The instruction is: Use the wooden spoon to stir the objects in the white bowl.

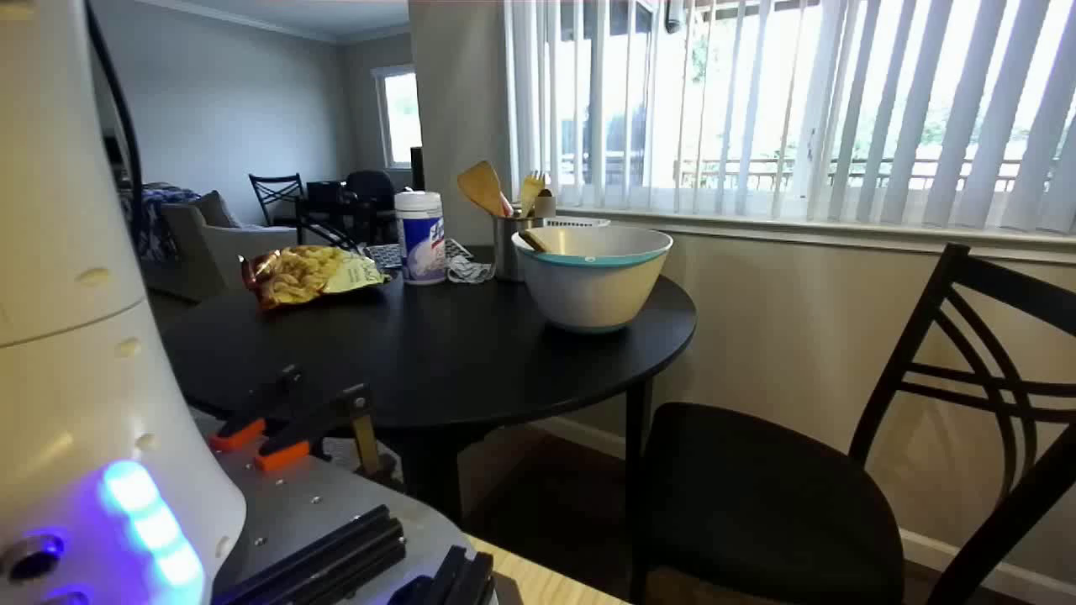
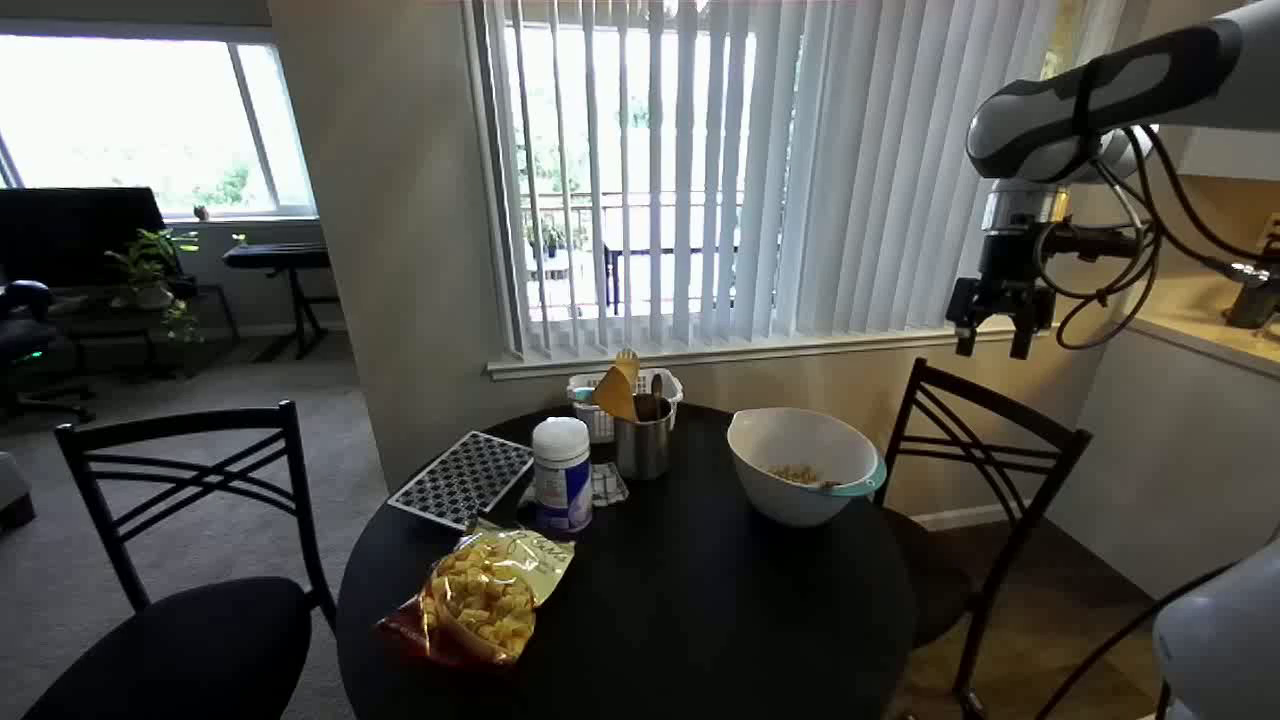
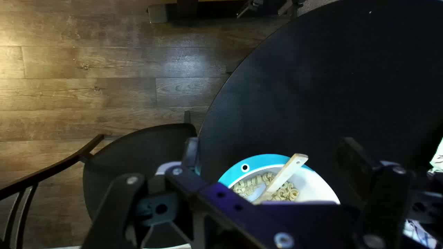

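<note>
One slim, light-tan wooden spoon (image 3: 284, 176) slants in the white bowl (image 1: 597, 290), handle toward the wrist view's upper right, claw (image 2: 992, 342) spread apart.

White, deep and turquoise-trimmed, the bowl (image 1: 597, 290) stands upright on the table (image 2: 690, 610); pale curly pasta (image 3: 288, 192) lies inside; the spoon (image 3: 283, 176), light wood, slants across the pasta, its head partly hidden, its handle end at the rim.
</note>
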